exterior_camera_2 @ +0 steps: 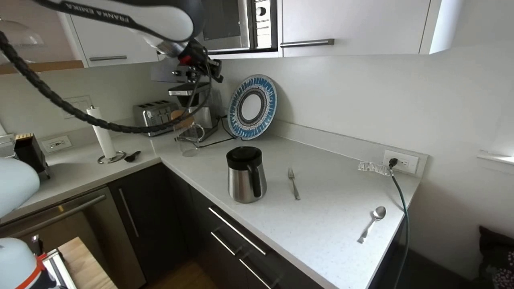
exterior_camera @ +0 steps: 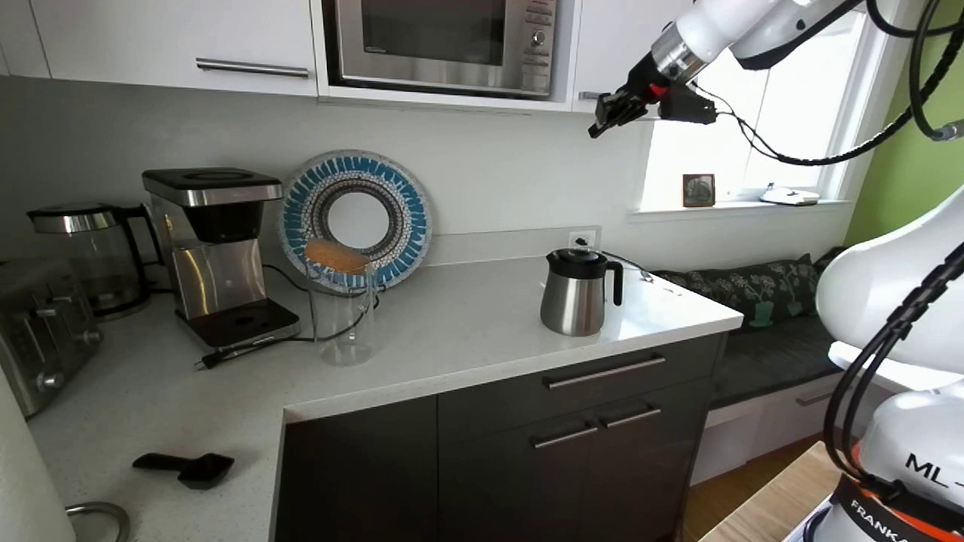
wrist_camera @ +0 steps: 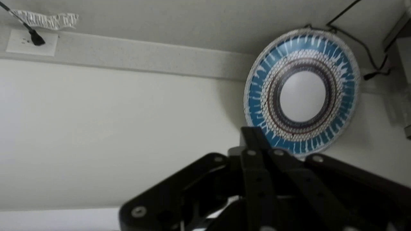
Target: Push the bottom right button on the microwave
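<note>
1. Jaws, black and bulky, crowd the foreground of the wrist view. They are pinched together, and I see nothing held in them.
2. Higher than the jaws and apart from them, in both exterior views, sits the microwave (exterior_camera: 447, 45), its control strip (exterior_camera: 537, 53) running down one side. Which mark is the bottom right button is too small for me to tell.
3. Drawing back from that strip looks like the step in hand. For any press, better raise the jaws first, square them to its low end, and keep them together as a blunt poker.
4. Press slowly, straight in; mind the cabinet ledge (exterior_camera: 444, 100) beneath.
5. Ahead of the jaws, the wrist view shows wall (wrist_camera: 112, 128) and a round plate (wrist_camera: 276, 96), no microwave, so I'd aim by the exterior views.
6. Below the jaws, a fork (exterior_camera_2: 293, 184) and a spoon (exterior_camera_2: 372, 222) lie on the counter (exterior_camera_2: 329, 224) in an exterior view; the wrist view shows neither.
</note>
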Motion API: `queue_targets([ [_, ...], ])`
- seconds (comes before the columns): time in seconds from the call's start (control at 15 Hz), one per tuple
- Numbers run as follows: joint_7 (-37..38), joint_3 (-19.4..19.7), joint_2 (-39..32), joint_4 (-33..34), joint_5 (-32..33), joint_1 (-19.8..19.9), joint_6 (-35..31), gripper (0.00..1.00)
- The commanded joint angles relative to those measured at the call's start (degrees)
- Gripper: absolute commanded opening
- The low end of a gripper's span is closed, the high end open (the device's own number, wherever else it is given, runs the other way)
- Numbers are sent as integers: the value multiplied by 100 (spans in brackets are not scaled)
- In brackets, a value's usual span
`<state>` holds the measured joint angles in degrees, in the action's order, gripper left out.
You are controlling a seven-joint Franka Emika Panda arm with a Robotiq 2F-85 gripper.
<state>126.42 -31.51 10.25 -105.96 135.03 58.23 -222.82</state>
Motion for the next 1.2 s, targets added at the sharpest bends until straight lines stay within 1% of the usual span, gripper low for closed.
queue_targets([
  [0.0,1532,-881,31,1194,1531,804,-1550,0],
  [0.07,1339,-1462,365,1137,1190,1626,-2100,0],
  [0.13,1343,-1633,595,1205,986,1936,-2614,26],
  [0.2,1384,-2074,544,683,948,1955,-1997,27],
  [0.27,1582,-2487,710,791,940,2446,-2078,32],
  [0.33,1789,-2812,852,749,939,2741,-1996,41],
  [0.4,2168,-3262,927,802,939,3114,-1925,47],
  [0.47,2470,-3674,1022,1062,938,3586,-2210,55],
  [0.6,2805,-4331,1166,876,935,4112,-1964,70],
  [0.67,2956,-4621,1282,926,935,4428,-2040,78],
  [0.8,3190,-5158,1452,991,935,4998,-2057,92],
  [0.87,3210,-5384,1487,995,934,5203,-2057,99],
  [0.93,3049,-5534,1456,1014,930,5372,-2057,100],
  [1.0,2522,-4944,1633,827,417,4996,-2033,91],
  [1.07,2496,-5051,1702,821,383,5141,-2040,98],
  [1.13,2483,-5103,1736,820,369,5220,-2045,100],
])
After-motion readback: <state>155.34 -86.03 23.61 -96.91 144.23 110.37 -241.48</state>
